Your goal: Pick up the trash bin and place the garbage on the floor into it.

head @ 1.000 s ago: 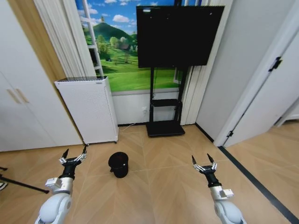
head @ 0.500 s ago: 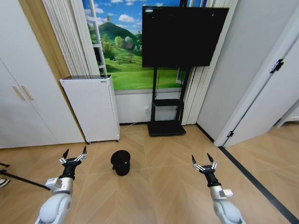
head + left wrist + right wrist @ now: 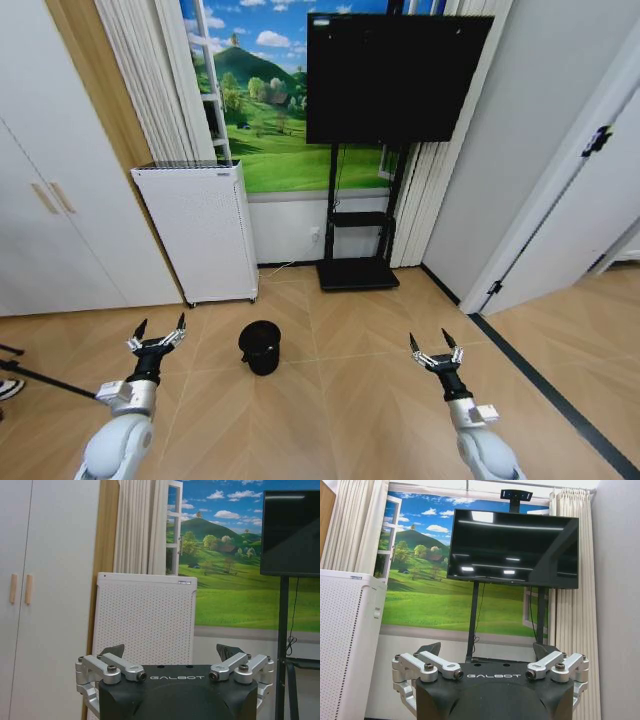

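The trash bin (image 3: 261,347) is a small black round wastebasket standing on the wooden floor, between and a little beyond my two arms. My left gripper (image 3: 160,331) is held up at the lower left, open and empty, to the left of the bin. My right gripper (image 3: 435,345) is held up at the lower right, open and empty, well to the right of the bin. Both wrist views look over open jaws, the left gripper (image 3: 171,652) towards the white appliance and the right gripper (image 3: 487,649) towards the TV. The garbage is out of view.
A tall white perforated appliance (image 3: 198,232) stands against the wall behind the bin. A black TV on a stand (image 3: 397,80) is at the back centre. White cabinets (image 3: 50,200) line the left, a door (image 3: 580,190) the right. A tripod leg (image 3: 40,380) lies at far left.
The whole head view has shifted slightly right, so the camera moved. The arms hold the same pose, both grippers still open.
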Available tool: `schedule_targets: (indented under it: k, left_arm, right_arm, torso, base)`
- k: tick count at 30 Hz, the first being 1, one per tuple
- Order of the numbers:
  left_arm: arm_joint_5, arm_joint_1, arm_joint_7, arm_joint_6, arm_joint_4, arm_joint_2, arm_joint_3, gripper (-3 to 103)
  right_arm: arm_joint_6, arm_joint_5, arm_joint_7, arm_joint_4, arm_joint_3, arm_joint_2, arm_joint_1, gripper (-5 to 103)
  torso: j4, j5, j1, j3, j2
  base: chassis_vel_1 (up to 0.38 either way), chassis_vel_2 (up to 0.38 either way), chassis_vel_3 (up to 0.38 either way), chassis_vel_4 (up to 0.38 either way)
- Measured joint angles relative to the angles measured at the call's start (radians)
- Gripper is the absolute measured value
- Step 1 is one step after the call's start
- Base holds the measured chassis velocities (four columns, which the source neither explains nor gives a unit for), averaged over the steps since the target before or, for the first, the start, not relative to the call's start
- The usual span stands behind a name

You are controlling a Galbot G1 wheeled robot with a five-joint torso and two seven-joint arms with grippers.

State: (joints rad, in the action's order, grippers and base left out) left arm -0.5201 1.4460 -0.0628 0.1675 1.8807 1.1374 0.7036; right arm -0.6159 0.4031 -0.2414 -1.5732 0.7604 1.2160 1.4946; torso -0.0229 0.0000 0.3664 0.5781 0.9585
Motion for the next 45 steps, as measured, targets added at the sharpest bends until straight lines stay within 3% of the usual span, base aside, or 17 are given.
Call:
schedule_targets:
  k: [25,26,28,31,34,37,45]
  left_arm:
    - [-0.001,0.003,0.003,0.002,0.001,0.001,0.001,100]
    - [-0.001,0.003,0.003,0.002,0.001,0.001,0.001,100]
    - [0.0,0.003,0.004,0.003,0.0,0.002,0.002,100]
    - [0.001,0.003,0.004,0.003,0.0,0.003,0.002,100]
    - [0.002,0.004,0.005,0.004,-0.001,0.005,0.002,100]
    - [0.003,0.004,0.006,0.004,-0.001,0.005,0.002,100]
    - [0.003,0.004,0.006,0.004,-0.002,0.005,0.002,100]
  right_arm:
    - [-0.007,0.005,-0.01,0.003,0.003,0.001,0.001,100]
    - [-0.01,0.005,-0.01,0.005,0.003,0.001,-0.001,100]
    - [-0.014,0.007,-0.01,0.008,0.002,0.001,-0.002,100]
    - [-0.02,0.007,-0.012,0.013,0.001,0.001,-0.004,100]
    - [-0.031,0.007,-0.015,0.021,0.001,0.0,-0.007,100]
    - [-0.031,0.007,-0.016,0.021,0.0,0.0,-0.006,100]
    - [-0.016,0.008,-0.016,0.016,0.0,0.0,-0.004,100]
  torso:
    - [0.0,-0.0005,0.0,0.0,0.0]
    - [0.0003,0.001,0.0,0.0,0.0]
    - [0.0,-0.0019,0.0,0.0,0.0]
    - [0.0002,0.0011,-0.001,0.0,0.0]
    - [-0.0001,-0.0009,-0.002,0.0,0.001]
    - [-0.0001,0.0006,-0.001,0.0,0.0]
    - [0.0005,0.0003,0.0,0.0,0.0]
  base:
    - [0.073,-0.061,-0.079,0.065]
    - [0.153,-0.103,-0.167,0.122]
    - [0.164,-0.141,-0.171,0.144]
    - [0.182,-0.176,-0.184,0.178]
    - [0.089,-0.112,-0.131,0.112]
    - [0.027,-0.054,-0.043,0.033]
    - [0.0,0.0,0.0,0.0]
